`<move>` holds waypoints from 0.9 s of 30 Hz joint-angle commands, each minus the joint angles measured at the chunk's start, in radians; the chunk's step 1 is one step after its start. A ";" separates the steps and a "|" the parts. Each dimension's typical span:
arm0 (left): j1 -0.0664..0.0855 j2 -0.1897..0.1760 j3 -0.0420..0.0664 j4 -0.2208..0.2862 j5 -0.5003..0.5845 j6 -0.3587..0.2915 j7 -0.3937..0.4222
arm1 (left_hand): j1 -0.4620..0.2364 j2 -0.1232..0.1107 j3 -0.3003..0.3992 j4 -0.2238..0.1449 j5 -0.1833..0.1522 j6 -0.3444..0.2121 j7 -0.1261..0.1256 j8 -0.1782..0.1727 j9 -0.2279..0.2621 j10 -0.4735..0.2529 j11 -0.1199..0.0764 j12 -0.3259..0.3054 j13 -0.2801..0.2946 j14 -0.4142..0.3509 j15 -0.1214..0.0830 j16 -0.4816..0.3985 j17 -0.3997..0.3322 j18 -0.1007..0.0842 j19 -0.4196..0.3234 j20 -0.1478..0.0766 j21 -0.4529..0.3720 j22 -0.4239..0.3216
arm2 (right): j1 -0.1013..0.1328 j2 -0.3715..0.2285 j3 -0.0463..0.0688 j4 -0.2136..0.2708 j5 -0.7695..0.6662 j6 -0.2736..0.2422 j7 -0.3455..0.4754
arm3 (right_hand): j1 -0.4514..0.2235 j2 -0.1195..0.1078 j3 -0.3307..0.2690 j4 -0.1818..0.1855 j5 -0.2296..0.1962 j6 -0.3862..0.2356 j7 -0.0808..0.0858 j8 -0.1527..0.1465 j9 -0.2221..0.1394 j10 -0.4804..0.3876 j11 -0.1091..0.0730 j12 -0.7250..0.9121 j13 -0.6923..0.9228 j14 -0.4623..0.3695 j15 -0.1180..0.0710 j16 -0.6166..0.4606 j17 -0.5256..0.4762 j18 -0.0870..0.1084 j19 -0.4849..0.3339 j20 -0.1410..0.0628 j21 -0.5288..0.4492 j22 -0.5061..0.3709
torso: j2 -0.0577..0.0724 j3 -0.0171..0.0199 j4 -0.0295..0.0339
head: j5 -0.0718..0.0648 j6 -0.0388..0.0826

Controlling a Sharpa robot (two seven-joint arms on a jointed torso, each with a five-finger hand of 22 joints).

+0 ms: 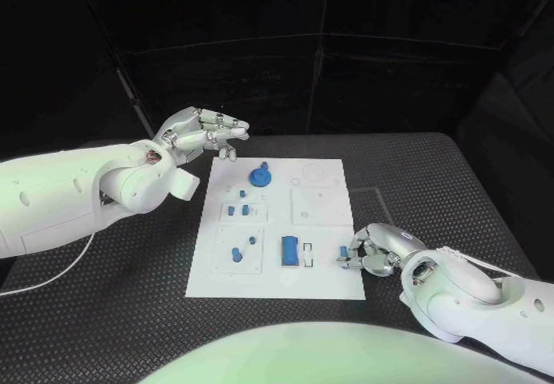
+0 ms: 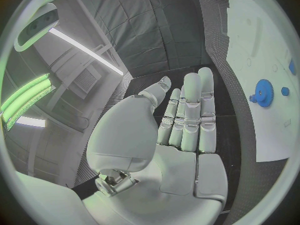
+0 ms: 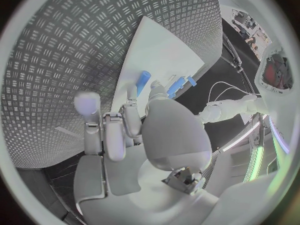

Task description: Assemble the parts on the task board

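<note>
While the open left hand [image 1: 206, 132] is hovering off the white task board's [image 1: 323, 284] far-left corner, the right hand [image 1: 371, 252] is pinching a small blue peg [image 1: 344, 254] at the board's right edge.

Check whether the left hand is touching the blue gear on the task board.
Apart. The head view shows the left hand raised beyond the task board's far corner, with bare white board between its fingertips and the blue gear.

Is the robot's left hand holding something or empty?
Empty. The left hand is open, fingers straight, hovering beside the task board, holding nothing.
</note>
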 commanded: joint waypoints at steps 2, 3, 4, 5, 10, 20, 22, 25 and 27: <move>0.001 -0.001 0.001 0.002 0.004 0.011 0.006 | 0.000 0.004 -0.005 0.000 -0.001 -0.005 0.004 -0.006 -0.001 -0.005 -0.002 0.007 0.000 -0.005 -0.001 -0.003 -0.001 0.006 -0.001 0.009 -0.004 -0.001 | -0.005 0.007 -0.001 -0.009 -0.041 0.032 -0.006 | 0.009 -0.007 -0.007 -0.001 -0.003 0.003 0.004 -0.007 -0.004 0.006 0.002 -0.004 -0.001 0.086 -0.003 -0.003 0.155 -0.019 0.003 -0.001 -0.001 -0.003 | 0.000 0.0003 0.0009 | 0.002 0.000; 0.001 -0.001 0.001 0.002 0.004 0.011 0.006 | 0.000 0.004 -0.005 0.000 -0.001 -0.005 0.004 -0.006 -0.001 -0.005 -0.002 0.007 0.000 -0.005 -0.001 -0.003 -0.001 0.006 -0.001 0.009 -0.004 -0.001 | -0.006 0.009 -0.001 -0.012 -0.045 0.032 -0.007 | 0.012 -0.007 -0.007 -0.003 -0.003 0.003 0.004 -0.008 -0.004 0.005 0.002 -0.004 -0.001 0.086 -0.003 -0.003 0.155 -0.019 0.003 -0.001 -0.001 -0.003 | 0.000 0.0002 0.0018 | 0.002 0.000; 0.001 -0.002 0.001 0.002 0.004 0.011 0.006 | 0.000 0.004 -0.005 0.000 -0.001 -0.005 0.004 -0.006 -0.001 -0.005 -0.002 0.007 0.000 -0.005 -0.001 -0.003 -0.001 0.006 -0.001 0.009 -0.004 -0.001 | -0.006 0.010 -0.001 -0.015 -0.049 0.033 -0.007 | 0.016 -0.006 -0.006 -0.004 -0.003 0.003 0.004 -0.009 -0.004 0.005 0.002 -0.005 -0.001 0.086 -0.003 -0.003 0.155 -0.019 0.002 -0.001 -0.001 -0.003 | 0.000 0.0003 0.0022 | 0.002 0.000; 0.001 -0.002 0.001 0.002 0.004 0.011 0.006 | 0.000 0.004 -0.005 0.000 -0.001 -0.005 0.004 -0.006 -0.001 -0.005 -0.002 0.007 0.000 -0.005 -0.001 -0.003 -0.001 0.006 -0.001 0.009 -0.004 -0.001 | -0.007 0.011 -0.001 -0.018 -0.053 0.033 -0.008 | 0.021 -0.006 -0.006 -0.006 -0.003 0.003 0.004 -0.009 -0.004 0.005 0.002 -0.005 -0.001 0.086 -0.003 -0.003 0.155 -0.019 0.002 -0.001 -0.002 -0.003 | 0.000 0.0003 0.0026 | 0.001 0.000; 0.001 -0.002 0.001 0.001 0.004 0.011 0.005 | 0.000 0.004 -0.005 0.000 -0.001 -0.005 0.004 -0.006 -0.001 -0.005 -0.002 0.007 0.000 -0.005 -0.001 -0.003 -0.001 0.006 -0.001 0.009 -0.004 -0.001 | -0.008 0.022 -0.001 -0.032 -0.075 0.041 -0.010 | 0.068 0.001 0.004 -0.030 0.001 0.005 0.005 -0.013 -0.005 0.003 0.003 -0.006 -0.001 0.086 -0.003 -0.003 0.155 -0.018 0.001 -0.001 -0.003 -0.004 | 0.000 -0.0004 0.0006 | 0.003 0.000; 0.001 -0.002 0.001 0.001 0.004 0.015 0.004 | 0.000 0.004 -0.005 0.000 -0.001 -0.005 0.004 -0.006 -0.001 -0.005 -0.002 0.007 0.000 -0.005 -0.001 -0.003 -0.001 0.006 -0.001 0.009 -0.004 -0.001 | -0.008 0.064 0.000 -0.054 -0.178 0.071 -0.020 | 0.223 0.021 0.069 -0.124 -0.095 -0.001 0.008 -0.031 -0.012 -0.007 0.003 -0.015 -0.003 0.085 -0.003 -0.004 0.153 -0.018 -0.003 -0.002 -0.007 -0.008 | 0.001 0.0011 0.0032 | 0.000 0.000; 0.001 -0.002 0.001 0.001 0.004 0.015 0.003 | 0.000 0.004 -0.005 0.000 -0.001 -0.005 0.004 -0.006 -0.001 -0.005 -0.002 0.007 0.000 -0.005 -0.001 -0.003 -0.001 0.006 -0.001 0.009 -0.004 -0.001 | -0.008 0.069 0.000 -0.056 -0.191 0.077 -0.021 | 0.232 0.021 0.077 -0.131 -0.103 -0.001 0.011 -0.035 -0.015 -0.011 0.005 -0.018 -0.005 0.085 -0.002 -0.005 0.151 -0.018 -0.004 -0.001 -0.009 -0.009 | 0.000 0.0001 0.0022 | 0.000 0.000; 0.001 -0.002 0.001 0.001 0.004 0.016 0.002 | 0.002 0.005 -0.007 0.000 -0.001 -0.005 0.003 -0.006 -0.001 -0.006 -0.002 0.008 0.000 -0.005 -0.001 -0.003 -0.002 0.006 -0.001 0.009 -0.005 -0.003 | -0.008 0.074 0.000 -0.059 -0.210 0.087 -0.022 | 0.236 0.020 0.082 -0.135 -0.101 -0.004 0.013 -0.039 -0.017 -0.015 0.007 -0.023 -0.009 0.084 0.000 -0.007 0.148 -0.017 -0.006 0.000 -0.011 -0.012 | 0.000 -0.0003 0.0004 | -0.001 0.000; 0.001 -0.001 0.001 0.001 0.004 0.016 0.002 | 0.002 0.005 -0.007 0.000 -0.001 -0.005 0.003 -0.006 -0.001 -0.006 -0.002 0.008 0.000 -0.005 -0.001 -0.003 -0.002 0.006 -0.001 0.009 -0.005 -0.003 | -0.008 0.076 0.000 -0.061 -0.219 0.097 -0.024 | 0.233 0.017 0.084 -0.135 -0.098 -0.009 0.016 -0.044 -0.019 -0.019 0.009 -0.028 -0.013 0.083 0.001 -0.009 0.144 -0.017 -0.009 0.001 -0.013 -0.017 | 0.000 -0.0007 0.0004 | -0.001 0.000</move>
